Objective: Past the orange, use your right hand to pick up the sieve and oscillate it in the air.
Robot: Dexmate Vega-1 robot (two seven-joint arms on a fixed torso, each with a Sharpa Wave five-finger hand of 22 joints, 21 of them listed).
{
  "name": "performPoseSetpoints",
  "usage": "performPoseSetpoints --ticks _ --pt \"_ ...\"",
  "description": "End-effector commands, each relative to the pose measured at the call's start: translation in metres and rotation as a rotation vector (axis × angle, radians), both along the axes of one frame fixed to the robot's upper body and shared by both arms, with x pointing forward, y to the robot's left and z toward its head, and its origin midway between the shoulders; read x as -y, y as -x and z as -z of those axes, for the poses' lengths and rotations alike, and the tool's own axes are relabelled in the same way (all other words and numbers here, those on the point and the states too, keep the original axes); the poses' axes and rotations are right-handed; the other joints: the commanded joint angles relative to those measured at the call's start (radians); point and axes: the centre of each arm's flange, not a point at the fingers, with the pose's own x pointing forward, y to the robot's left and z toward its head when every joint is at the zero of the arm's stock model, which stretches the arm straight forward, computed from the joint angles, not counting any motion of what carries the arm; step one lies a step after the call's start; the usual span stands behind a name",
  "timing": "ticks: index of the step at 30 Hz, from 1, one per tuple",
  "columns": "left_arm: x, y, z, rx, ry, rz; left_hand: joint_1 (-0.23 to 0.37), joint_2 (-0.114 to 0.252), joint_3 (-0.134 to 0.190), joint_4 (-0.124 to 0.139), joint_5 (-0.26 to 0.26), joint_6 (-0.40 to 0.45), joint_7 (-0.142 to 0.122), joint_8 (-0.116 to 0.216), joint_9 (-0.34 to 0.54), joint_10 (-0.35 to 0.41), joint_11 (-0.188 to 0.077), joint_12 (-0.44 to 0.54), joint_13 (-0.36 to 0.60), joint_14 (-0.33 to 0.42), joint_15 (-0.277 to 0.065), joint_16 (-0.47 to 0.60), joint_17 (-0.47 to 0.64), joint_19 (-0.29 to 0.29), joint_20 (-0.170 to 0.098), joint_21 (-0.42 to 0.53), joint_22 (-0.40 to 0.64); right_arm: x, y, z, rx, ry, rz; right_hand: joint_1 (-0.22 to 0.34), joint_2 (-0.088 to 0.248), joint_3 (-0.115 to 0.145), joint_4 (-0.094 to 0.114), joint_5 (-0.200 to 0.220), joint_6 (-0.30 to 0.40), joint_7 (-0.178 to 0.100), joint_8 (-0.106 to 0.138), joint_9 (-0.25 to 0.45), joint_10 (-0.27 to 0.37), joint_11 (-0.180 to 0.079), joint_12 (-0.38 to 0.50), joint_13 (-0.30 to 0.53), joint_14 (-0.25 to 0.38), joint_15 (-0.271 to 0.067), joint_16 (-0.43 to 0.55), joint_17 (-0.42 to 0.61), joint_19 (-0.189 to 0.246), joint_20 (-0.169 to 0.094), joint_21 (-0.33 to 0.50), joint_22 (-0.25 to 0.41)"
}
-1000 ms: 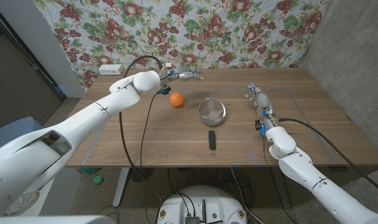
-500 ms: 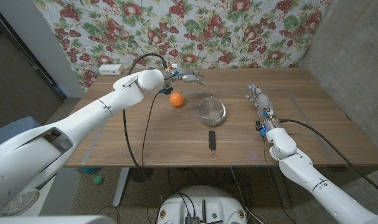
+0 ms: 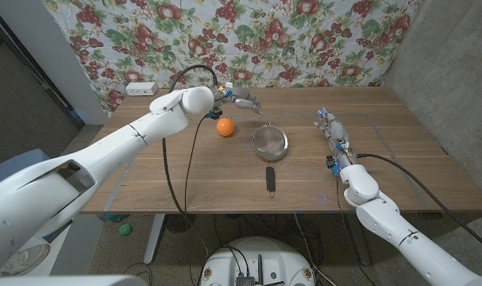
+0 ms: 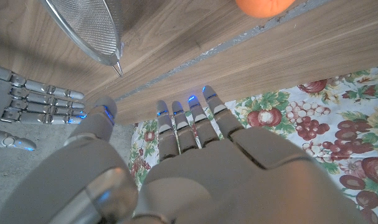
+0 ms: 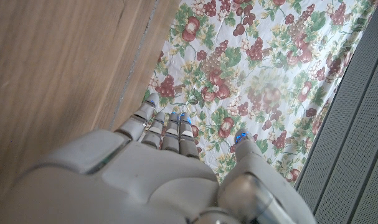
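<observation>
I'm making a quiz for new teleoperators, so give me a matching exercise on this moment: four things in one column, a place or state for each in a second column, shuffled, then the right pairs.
Things:
1. orange
2. sieve
3. left hand
4. right hand

Places or states:
A. open, above the table's far edge beyond the orange
B. on the table, handle toward the robot
C. open, to the right of the sieve, apart from it
D. on the table, left of the sieve

Pairs: 1-D, 2-B, 3-A, 4-C

orange (image 4: 264, 6) cropped, sieve (image 4: 89, 28) rim cropped
</observation>
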Motion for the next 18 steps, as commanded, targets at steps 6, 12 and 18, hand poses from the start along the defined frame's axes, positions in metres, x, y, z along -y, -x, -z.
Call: performPoseSetpoints --ticks 6,12,18 --pt "0.013 -0.003 -0.008 -0.020 -0.084 -0.053 0.034 -0.017 -0.013 -0.001 -0.006 0.045 -0.002 0.004 0.004 0.047 -0.003 0.009 0.003 0.041 -0.059 0.004 0.004 0.019 -0.007 0.008 0.004 0.001 0.003 0.002 0.006 -0.007 0.001 -0.001 0.007 -0.001 -0.004 0.005 0.007 0.000 0.000 0.004 0.009 0.000 0.000 0.005 0.007 -0.004 0.000 0.000 0.009 -0.002 -0.003 0.003" --pt "0.020 -0.009 -0.010 -0.062 -0.110 -0.051 0.047 -0.028 -0.019 -0.002 -0.006 0.074 -0.002 0.010 0.004 0.054 -0.002 0.006 0.004 0.043 -0.062 0.000 0.004 0.023 -0.009 0.007 0.004 0.002 0.005 0.004 0.007 -0.009 0.006 -0.001 0.007 -0.001 -0.004 0.005 0.007 0.001 0.000 0.004 0.009 0.002 0.000 0.005 0.007 -0.004 -0.001 0.000 0.010 -0.002 -0.005 0.003" --pt "0.028 -0.013 -0.012 -0.069 -0.145 -0.061 0.064 -0.034 -0.021 -0.004 -0.005 0.092 -0.001 0.012 0.004 0.056 -0.001 0.003 0.004 0.041 -0.061 -0.005 0.005 0.024 -0.007 0.005 0.004 0.004 0.007 0.006 0.009 -0.014 0.010 -0.001 0.007 -0.001 -0.004 0.005 0.008 0.001 0.000 0.004 0.009 0.001 0.000 0.005 0.007 -0.004 -0.001 0.000 0.011 -0.003 -0.007 0.003"
